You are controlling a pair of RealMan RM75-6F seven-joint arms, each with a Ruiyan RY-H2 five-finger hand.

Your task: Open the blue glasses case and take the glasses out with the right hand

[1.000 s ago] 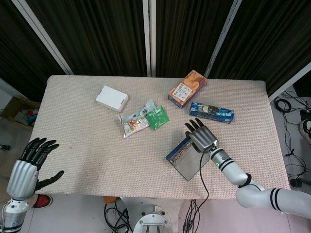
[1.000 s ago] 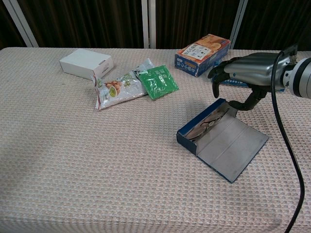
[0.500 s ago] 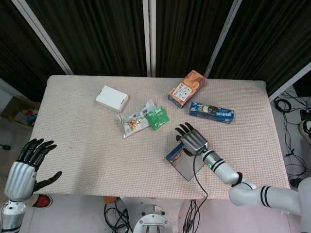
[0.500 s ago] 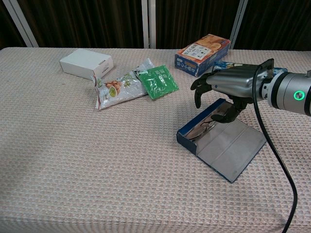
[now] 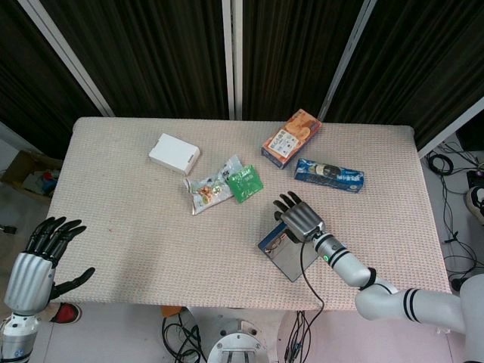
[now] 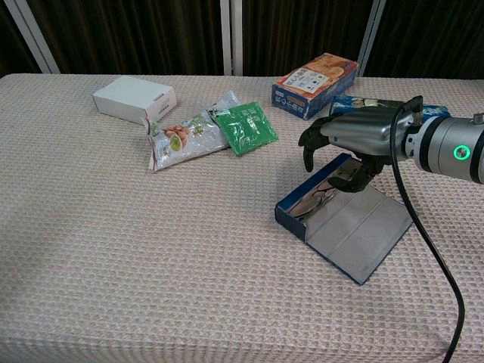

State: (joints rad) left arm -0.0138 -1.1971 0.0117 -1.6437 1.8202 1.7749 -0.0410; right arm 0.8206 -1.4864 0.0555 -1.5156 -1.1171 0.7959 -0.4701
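The blue glasses case (image 6: 296, 215) lies open near the table's front right, its grey lid (image 6: 359, 236) folded flat toward me. The glasses (image 6: 318, 197) lie inside the tray, also seen in the head view as glasses (image 5: 280, 239) in the case (image 5: 267, 243). My right hand (image 6: 354, 134) hovers over the far end of the case, fingers apart and curved downward, thumb reaching down toward the glasses; it holds nothing that I can see. In the head view the right hand (image 5: 301, 215) covers part of the case. My left hand (image 5: 38, 261) hangs open off the table's front left corner.
A white box (image 6: 134, 98) sits at the back left. A snack bag (image 6: 181, 138) and a green packet (image 6: 246, 127) lie mid-table. An orange box (image 6: 316, 84) and a blue packet (image 5: 329, 175) lie behind the right hand. A black cable (image 6: 427, 253) trails from the right wrist.
My right hand has moved left and lowered over the open case, its thumb coming down near the glasses. The left hand has barely moved.
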